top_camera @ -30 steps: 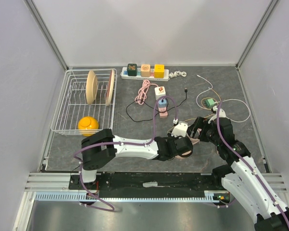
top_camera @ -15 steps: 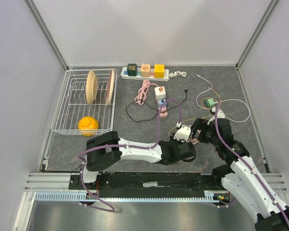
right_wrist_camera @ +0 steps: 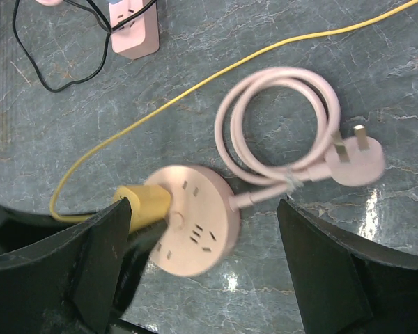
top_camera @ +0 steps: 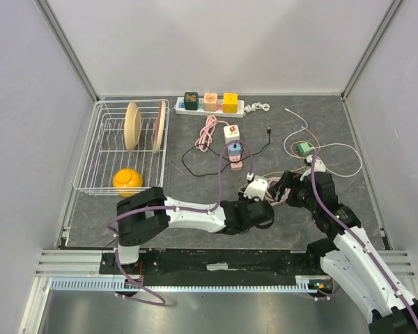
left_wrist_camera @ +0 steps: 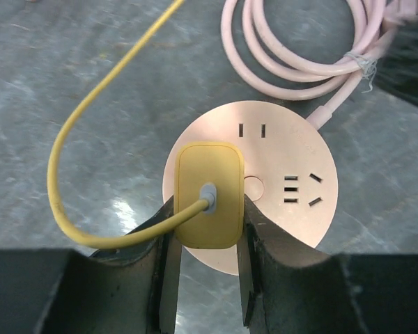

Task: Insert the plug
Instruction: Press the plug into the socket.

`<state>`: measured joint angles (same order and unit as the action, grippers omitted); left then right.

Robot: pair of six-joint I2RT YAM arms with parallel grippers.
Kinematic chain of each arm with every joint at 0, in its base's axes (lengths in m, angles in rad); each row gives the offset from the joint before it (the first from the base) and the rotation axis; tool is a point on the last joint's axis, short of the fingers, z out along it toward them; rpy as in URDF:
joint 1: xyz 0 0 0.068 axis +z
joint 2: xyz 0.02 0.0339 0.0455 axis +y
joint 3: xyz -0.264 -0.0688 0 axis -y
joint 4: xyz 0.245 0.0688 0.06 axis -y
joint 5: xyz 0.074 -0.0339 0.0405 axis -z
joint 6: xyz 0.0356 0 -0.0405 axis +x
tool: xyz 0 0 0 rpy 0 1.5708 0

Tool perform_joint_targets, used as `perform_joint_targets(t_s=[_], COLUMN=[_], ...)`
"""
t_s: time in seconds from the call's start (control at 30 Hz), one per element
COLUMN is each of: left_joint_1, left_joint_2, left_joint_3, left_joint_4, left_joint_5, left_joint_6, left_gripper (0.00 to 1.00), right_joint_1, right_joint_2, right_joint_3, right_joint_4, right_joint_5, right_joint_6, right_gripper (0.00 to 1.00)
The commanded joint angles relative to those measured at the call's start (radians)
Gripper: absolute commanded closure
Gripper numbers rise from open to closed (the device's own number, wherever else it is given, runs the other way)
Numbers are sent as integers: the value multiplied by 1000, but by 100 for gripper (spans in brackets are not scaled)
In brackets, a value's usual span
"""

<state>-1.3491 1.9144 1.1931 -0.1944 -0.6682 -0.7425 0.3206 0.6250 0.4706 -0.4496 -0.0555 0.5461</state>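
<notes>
Plug (left_wrist_camera: 209,163) x1 in L hand (left_wrist_camera: 207,217), on 1 round socket (left_wrist_camera: 285,156)

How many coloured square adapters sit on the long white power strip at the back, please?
3, in a row on the white power strip: dark green adapter at left, peach adapter in the middle, yellow adapter at right. None seems hidden.

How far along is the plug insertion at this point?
Done: the yellow plug is gripped and sits on the face of the round pink socket. In hand: the left gripper clamps it there; the right gripper hangs open over the socket. Left: full seating cannot be confirmed, and the plug is not yet released.
</notes>
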Motion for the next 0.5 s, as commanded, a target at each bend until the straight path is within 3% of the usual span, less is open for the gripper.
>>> perform_joint_targets(t_s=[0.0,0.3,0.47], left_joint_1=[85,82,82], left_joint_2=[23,-78,-155], left_joint_3=[-142,-164,-138], left_joint_4=[-71,-94,-132], left_joint_5=[15,39,54], left_joint_6=[112,114,77], left_gripper=[80,29,22], right_joint_1=[3,5,3], right_joint_2=[-7,2,8], right_joint_3=[26,37,33], right_joint_4=[28,35,48], right_joint_5=[0,-6,-9], right_joint_6=[-14,-11,-5], right_gripper=[7,7,7])
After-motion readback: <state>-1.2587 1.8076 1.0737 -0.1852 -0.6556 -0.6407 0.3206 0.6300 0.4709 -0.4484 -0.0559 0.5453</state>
